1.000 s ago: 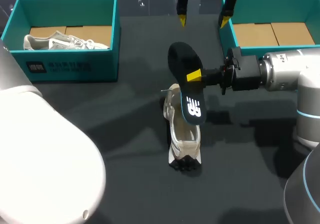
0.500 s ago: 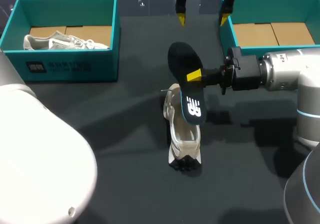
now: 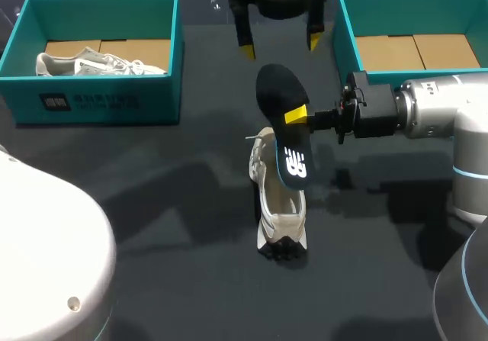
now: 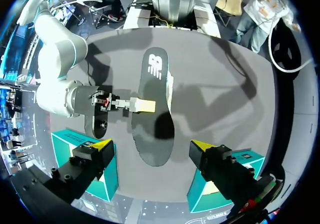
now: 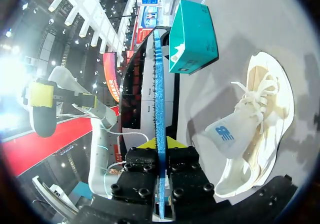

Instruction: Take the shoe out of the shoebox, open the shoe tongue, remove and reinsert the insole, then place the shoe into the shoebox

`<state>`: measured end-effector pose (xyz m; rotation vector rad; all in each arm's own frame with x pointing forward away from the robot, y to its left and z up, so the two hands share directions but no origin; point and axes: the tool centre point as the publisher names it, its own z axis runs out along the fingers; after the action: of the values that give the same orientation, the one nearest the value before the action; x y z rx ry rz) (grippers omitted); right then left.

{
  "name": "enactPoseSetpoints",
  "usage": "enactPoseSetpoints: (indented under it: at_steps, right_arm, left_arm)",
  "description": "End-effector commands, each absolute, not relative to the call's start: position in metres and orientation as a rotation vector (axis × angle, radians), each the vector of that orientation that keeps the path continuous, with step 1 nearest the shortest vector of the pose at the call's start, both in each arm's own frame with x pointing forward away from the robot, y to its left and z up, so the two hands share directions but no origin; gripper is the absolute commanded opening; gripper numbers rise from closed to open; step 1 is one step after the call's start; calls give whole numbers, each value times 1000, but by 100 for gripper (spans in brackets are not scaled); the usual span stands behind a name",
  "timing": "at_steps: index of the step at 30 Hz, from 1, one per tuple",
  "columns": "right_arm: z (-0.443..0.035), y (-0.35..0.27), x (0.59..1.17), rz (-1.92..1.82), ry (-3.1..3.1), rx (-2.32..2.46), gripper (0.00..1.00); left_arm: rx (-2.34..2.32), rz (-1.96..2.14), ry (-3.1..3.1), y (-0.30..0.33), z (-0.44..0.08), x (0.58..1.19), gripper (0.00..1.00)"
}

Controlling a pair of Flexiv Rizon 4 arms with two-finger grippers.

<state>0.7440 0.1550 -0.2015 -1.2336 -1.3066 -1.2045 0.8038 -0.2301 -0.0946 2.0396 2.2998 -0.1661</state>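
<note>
My right gripper pinches the black insole by its edge and holds it tilted in the air, just above the pale shoe resting mid-worktop. My left gripper hangs beyond the insole's far end, fingers spread wide.

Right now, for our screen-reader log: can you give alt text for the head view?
The right gripper is shut on a dark insole, held over a white shoe on the table. The left gripper hangs open beyond them, between the left box, holding a second shoe, and the right box.
</note>
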Motion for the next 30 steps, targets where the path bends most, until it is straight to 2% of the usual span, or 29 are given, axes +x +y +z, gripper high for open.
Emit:
enactPoseSetpoints:
  at_steps: [1, 20, 30]
  right_arm:
    - [-202, 155, 743, -1205, -1307, -1237, 0]
    - [-202, 155, 743, -1205, -1307, -1237, 0]
    - [-202, 155, 743, -1205, -1307, -1237, 0]
  left_arm:
    - [1729, -656, 1919, -215, -97, 801, 100]
    - [1734, -693, 1741, -211, -100, 798, 100]
    - [1587, -791, 1622, -178, -103, 794, 100]
